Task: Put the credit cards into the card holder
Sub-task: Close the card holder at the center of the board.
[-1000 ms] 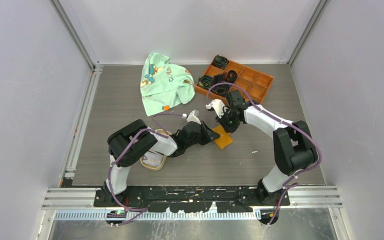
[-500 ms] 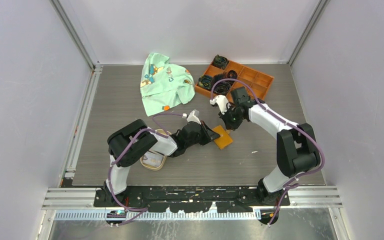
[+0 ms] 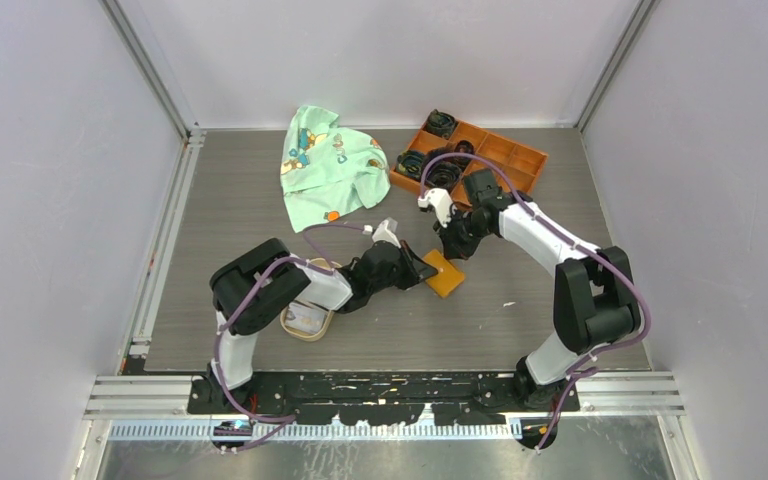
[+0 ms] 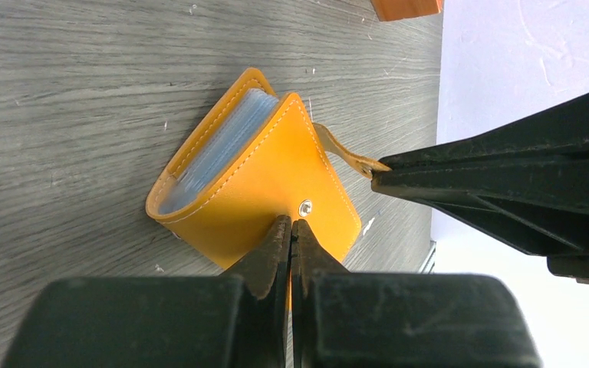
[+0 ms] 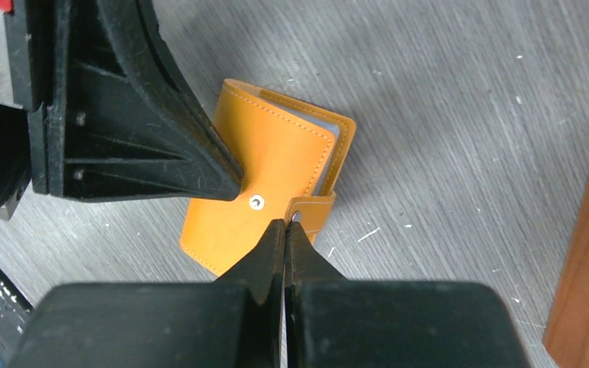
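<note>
Closed card holder (image 3: 444, 273) lies mid-worktop (image 3: 260, 200). Left tool (image 4: 290, 227) shut, empty, tips on its cover. Right tool (image 5: 284, 228) shut at strap tab (image 5: 312, 208), grip unclear; right arm nearer tab.

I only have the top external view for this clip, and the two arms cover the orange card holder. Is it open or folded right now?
Observer: Folded. In the left wrist view the card holder lies closed over its pale blue slots, which show only at one edge.
Operator: Is the snap done up?
Observer: No. The right wrist view shows the stud bare and the strap tab hanging off to the side.
Operator: What is touching it?
Observer: The left pincer, shut, appears to press on the card holder beside the stud. The right pincer, also shut, meets the strap tab. I cannot tell whether it pinches it.
</note>
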{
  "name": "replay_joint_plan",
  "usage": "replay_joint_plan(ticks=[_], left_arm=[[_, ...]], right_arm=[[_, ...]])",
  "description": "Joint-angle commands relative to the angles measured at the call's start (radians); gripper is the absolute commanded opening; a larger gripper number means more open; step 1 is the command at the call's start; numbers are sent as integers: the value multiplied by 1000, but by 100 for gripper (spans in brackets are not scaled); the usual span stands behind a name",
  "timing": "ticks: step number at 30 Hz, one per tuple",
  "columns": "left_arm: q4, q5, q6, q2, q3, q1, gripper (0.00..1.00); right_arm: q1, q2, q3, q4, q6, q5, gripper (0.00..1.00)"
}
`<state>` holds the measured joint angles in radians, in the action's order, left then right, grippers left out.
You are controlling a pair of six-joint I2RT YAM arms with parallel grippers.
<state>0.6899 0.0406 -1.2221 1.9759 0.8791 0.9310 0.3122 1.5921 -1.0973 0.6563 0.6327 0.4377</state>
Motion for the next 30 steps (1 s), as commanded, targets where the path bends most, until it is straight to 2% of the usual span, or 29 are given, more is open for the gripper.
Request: replay_joint_plan(ticks=[1, 7, 30], left_arm=[[-82, 13, 44, -39, -35, -7, 0], [-58, -3, 41, -40, -43, -7, 0], [11, -36, 45, -2, -49, -6, 0]], right_arm=[[4, -3, -33, 51, 86, 93, 1], [16, 11, -8, 75, 139, 90, 1], [77, 50, 27, 82, 164, 66, 1]])
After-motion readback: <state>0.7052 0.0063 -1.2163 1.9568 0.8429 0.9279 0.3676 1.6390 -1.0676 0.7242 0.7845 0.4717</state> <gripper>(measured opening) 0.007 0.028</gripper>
